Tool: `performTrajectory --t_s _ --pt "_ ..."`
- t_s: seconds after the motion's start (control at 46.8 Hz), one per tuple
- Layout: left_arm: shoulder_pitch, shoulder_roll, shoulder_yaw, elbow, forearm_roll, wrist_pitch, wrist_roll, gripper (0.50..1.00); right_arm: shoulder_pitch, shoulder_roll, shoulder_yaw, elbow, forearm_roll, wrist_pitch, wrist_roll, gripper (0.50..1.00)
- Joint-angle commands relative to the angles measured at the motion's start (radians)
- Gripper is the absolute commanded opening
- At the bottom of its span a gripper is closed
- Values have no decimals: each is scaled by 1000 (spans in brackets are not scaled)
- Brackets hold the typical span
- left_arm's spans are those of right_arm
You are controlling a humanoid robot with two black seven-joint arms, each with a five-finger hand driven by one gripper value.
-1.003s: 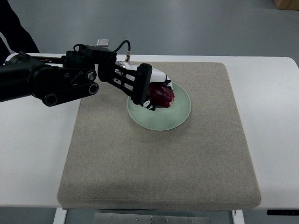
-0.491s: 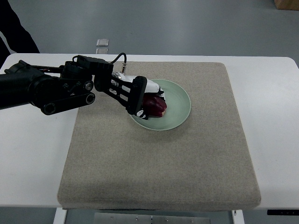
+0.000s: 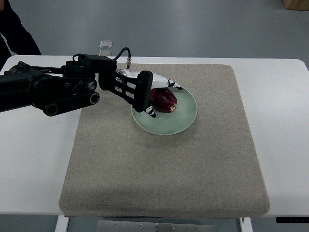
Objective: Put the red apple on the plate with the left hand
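Note:
A dark red apple lies on the pale green plate, near its middle. My left hand comes in from the left on a black arm and sits around the apple's left side. Its white fingers stretch past the apple's far side, and the thumb points down at the plate's near-left rim. The fingers are spread and the apple's top and right side show freely. The right hand does not show.
The plate stands on a beige felt mat that covers most of the white table. A person's dark sleeve shows at the top left corner. A small clear item lies beyond the table's far edge.
The hand carried the apple slightly left over the plate, then its fingers spread away. The apple now rests on the plate with more of it showing.

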Motion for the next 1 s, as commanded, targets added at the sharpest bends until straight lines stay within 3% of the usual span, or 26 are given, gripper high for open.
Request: performTrajectory --t_s 0.0,0.427,0.555,0.79,0.982 --pt "-3 10 -4 -10 -1 0 -2 992 -1 0 0 0 0 0 0 930" --pt "-3 114 -265 -15 -179 0 -2 992 -1 0 0 0 0 0 0 930" --pt "0 127 -289 7 -419 1 -2 988 -1 0 0 0 0 0 0 930" --pt "3 127 -288 161 -985 6 0 990 -1 0 -2 0 0 0 0 930" --pt "39 119 -293 286 -1225 32 0 992 1 0 0 0 0 0 0 930"
